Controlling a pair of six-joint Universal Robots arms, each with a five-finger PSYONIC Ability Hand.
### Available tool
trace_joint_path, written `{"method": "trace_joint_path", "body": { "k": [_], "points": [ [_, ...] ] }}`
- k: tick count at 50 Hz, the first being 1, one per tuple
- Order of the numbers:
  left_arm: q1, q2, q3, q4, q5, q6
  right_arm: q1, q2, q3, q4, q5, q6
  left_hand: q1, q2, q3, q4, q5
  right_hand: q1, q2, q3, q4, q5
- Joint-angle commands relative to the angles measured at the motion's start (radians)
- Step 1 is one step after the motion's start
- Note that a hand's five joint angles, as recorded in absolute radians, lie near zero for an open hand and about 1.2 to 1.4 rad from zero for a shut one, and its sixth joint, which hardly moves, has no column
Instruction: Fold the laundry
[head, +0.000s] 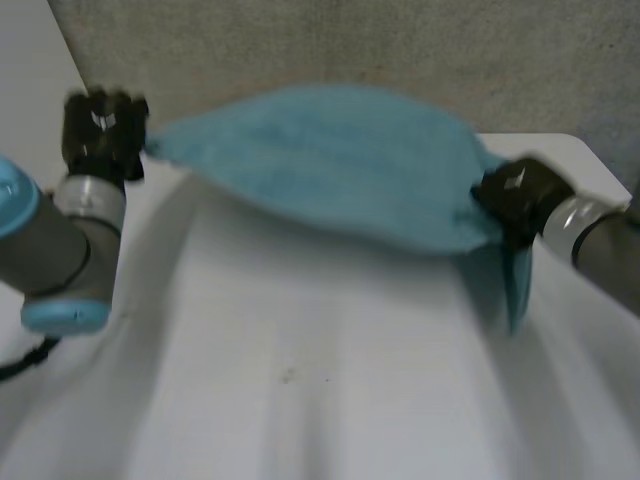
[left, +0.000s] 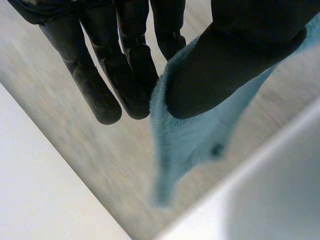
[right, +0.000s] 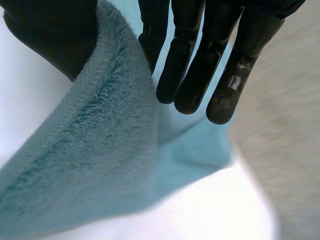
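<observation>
A light blue towel (head: 340, 160) hangs stretched in the air between my two hands, above the far part of the white table (head: 300, 350). My left hand (head: 103, 130) holds its left corner; in the left wrist view the thumb (left: 235, 60) pinches the towel's edge (left: 180, 140) against the fingers (left: 125, 75). My right hand (head: 515, 195) grips the right corner, with a loose end (head: 510, 275) dangling below it. In the right wrist view the towel (right: 100, 165) passes between thumb (right: 55, 35) and fingers (right: 200, 60).
A grey wall stands beyond the table's far edge. The table's right far corner (head: 580, 150) sits just behind my right hand. The near half of the tabletop is bare white surface.
</observation>
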Motion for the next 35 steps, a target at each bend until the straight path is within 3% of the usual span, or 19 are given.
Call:
{"method": "trace_joint_path", "body": {
  "k": [1,7,9,17,29,35],
  "points": [
    [0.07,0.002,-0.157,0.011,0.043,-0.005,-0.014,0.144,0.085,-0.052,-0.009,-0.013,0.208,0.178,0.18,0.179,0.187,0.413,0.212,0.206,0.2,0.224],
    [0.104,0.002,-0.171,0.01,0.046,-0.006,-0.054,0.139,0.179,-0.162,-0.005,0.079,0.208,0.178,0.18,0.179,0.187,0.232,0.031,0.025,0.019,0.043],
    [0.127,0.009,-0.179,0.01,0.047,-0.006,-0.069,0.093,0.236,-0.22,-0.005,0.207,0.208,0.178,0.18,0.179,0.187,-0.118,-0.319,-0.325,-0.331,-0.307],
    [0.148,0.023,-0.176,0.011,0.047,-0.041,-0.169,-0.063,0.423,-0.32,-0.005,0.548,0.208,0.178,0.18,0.179,0.187,-0.39,-0.591,-0.597,-0.603,-0.579],
    [0.156,0.023,-0.177,0.01,0.049,-0.071,-0.285,-0.137,0.58,-0.337,-0.016,0.656,0.208,0.178,0.18,0.179,0.187,-0.373,-0.573,-0.579,-0.586,-0.562],
    [0.156,0.023,-0.176,0.011,0.049,-0.071,-0.288,-0.125,0.606,-0.377,-0.016,0.659,0.208,0.178,0.18,0.179,0.187,-0.16,-0.36,-0.366,-0.373,-0.348]
  ]
}}
